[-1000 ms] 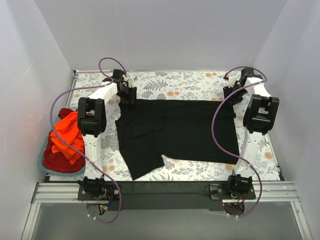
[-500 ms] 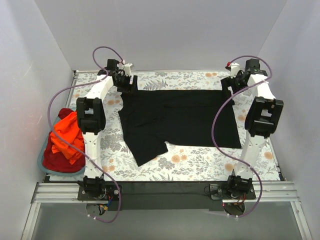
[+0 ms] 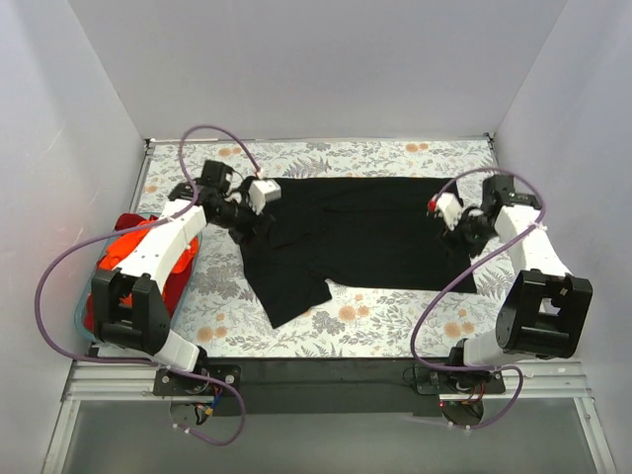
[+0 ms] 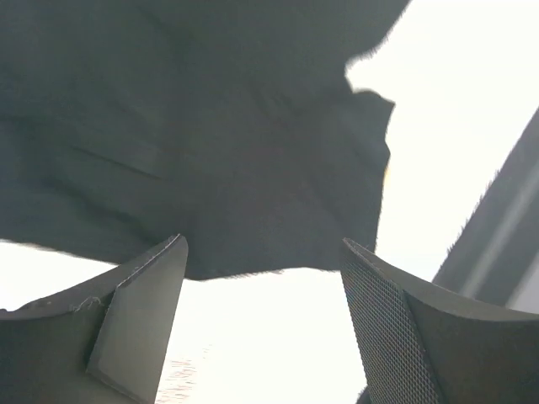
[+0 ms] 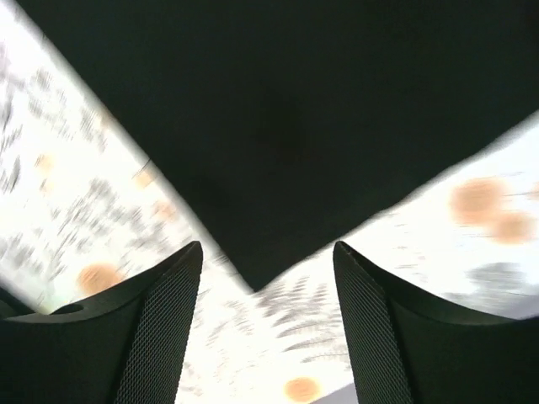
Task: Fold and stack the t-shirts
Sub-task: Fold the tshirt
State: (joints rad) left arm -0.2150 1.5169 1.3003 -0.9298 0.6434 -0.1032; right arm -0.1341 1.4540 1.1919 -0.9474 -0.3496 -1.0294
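Left jaws: standing spread, gripping nothing, hovering over the left edge of the black t-shirt [image 3: 365, 232]. Right jaws: likewise spread and empty, the shirt's right near corner [image 5: 253, 261] lying just ahead between them. Shirt: lying flat mid-counter [image 3: 395, 321], long axis running left to right, one arm at each end. Loose sleeve [image 3: 291, 296]: trailing nearward, closer to the left arm. Orange-red t-shirts [image 3: 128, 262]: lying heaped in the teal basket [image 3: 81, 316], far left.

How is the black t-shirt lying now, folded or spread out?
Partly folded. The black t-shirt lies wide and flat on the floral tablecloth, one sleeve jutting near-left; the far side is already folded in.
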